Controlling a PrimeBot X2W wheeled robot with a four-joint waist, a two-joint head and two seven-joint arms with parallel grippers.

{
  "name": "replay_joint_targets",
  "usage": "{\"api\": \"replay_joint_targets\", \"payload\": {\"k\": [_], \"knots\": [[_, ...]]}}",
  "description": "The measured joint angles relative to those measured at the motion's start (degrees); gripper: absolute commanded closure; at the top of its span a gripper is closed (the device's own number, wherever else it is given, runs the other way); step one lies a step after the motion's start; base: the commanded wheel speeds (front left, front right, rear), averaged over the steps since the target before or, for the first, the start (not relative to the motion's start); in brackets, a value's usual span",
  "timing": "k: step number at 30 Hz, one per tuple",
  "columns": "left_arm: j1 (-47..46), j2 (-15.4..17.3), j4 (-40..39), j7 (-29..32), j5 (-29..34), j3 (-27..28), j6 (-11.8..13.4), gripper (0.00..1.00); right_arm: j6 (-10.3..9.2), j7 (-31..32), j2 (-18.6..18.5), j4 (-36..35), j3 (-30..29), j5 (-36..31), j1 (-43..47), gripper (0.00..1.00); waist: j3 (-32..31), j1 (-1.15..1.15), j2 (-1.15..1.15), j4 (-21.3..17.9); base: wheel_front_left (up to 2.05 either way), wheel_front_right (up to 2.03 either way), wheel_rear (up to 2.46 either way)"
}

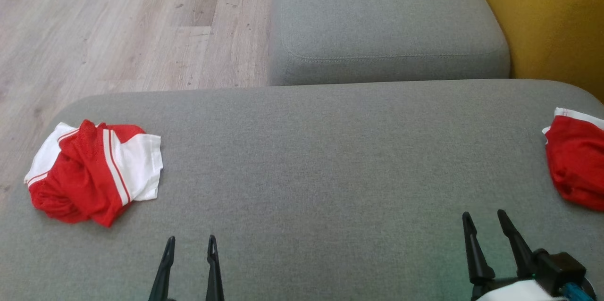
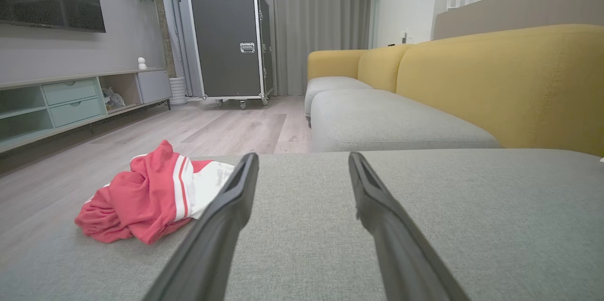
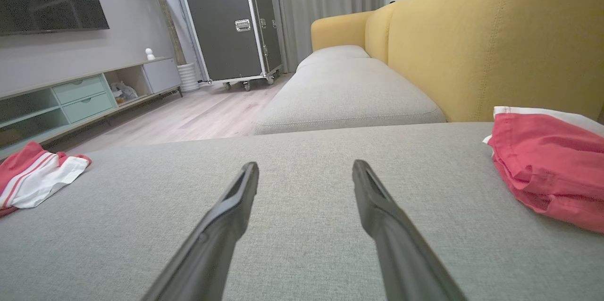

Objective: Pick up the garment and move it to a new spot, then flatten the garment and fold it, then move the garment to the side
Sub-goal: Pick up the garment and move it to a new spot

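A crumpled red and white garment [image 1: 89, 173] lies in a heap near the left end of the grey sofa seat [image 1: 330, 159]; the left wrist view has it [image 2: 146, 197] left of the fingers, and the right wrist view has it [image 3: 37, 173] at the far left. My left gripper [image 1: 191, 239] hovers open over bare cushion, to the right of and nearer me than that heap, holding nothing. My right gripper [image 1: 484, 214] is open too, over the seat's right part. Its fingers [image 3: 226, 216] frame only fabric.
A second red garment with white trim [image 1: 578, 164] lies at the seat's right edge, right of my right gripper [image 3: 306, 165]. Beyond the seat are another grey cushion [image 1: 387, 22], the yellow backrest [image 3: 472, 46], wooden floor [image 1: 118, 22] and a black wheeled case [image 2: 231, 41].
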Motion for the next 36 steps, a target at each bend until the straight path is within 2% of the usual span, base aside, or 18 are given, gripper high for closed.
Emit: {"api": "replay_joint_targets", "payload": {"k": [5,10,21,28,36], "knots": [[0.22,-0.03,0.11,0.00,0.31,0.21,-0.52,0.00,0.00,0.00,0.03,0.11,-0.70,0.01,0.07,0.00,-0.26,0.00,0.00,0.27,0.00,0.00,0.00],[0.21,-0.05,-0.08,0.00,0.81,0.71,-0.51,0.00,0.00,0.00,0.13,0.15,-0.86,0.10,1.09,0.00,-0.44,0.00,0.00,2.25,0.00,0.00,0.00],[1.02,-0.04,-1.47,0.00,1.81,2.83,-1.48,0.00,0.00,0.00,1.83,0.30,2.93,0.20,1.02,0.00,0.15,0.00,0.00,11.95,0.00,0.00,0.00],[1.58,-0.03,-1.49,0.00,1.82,5.45,-1.45,0.00,0.00,0.00,2.26,1.22,3.39,0.29,0.96,0.00,0.53,0.00,0.00,18.32,0.00,0.00,0.00],[1.26,0.90,-2.11,0.00,2.90,8.27,-1.46,0.00,0.00,0.00,1.86,1.47,3.41,0.25,0.30,0.00,2.20,0.00,0.00,21.54,0.00,0.00,0.00]]}}
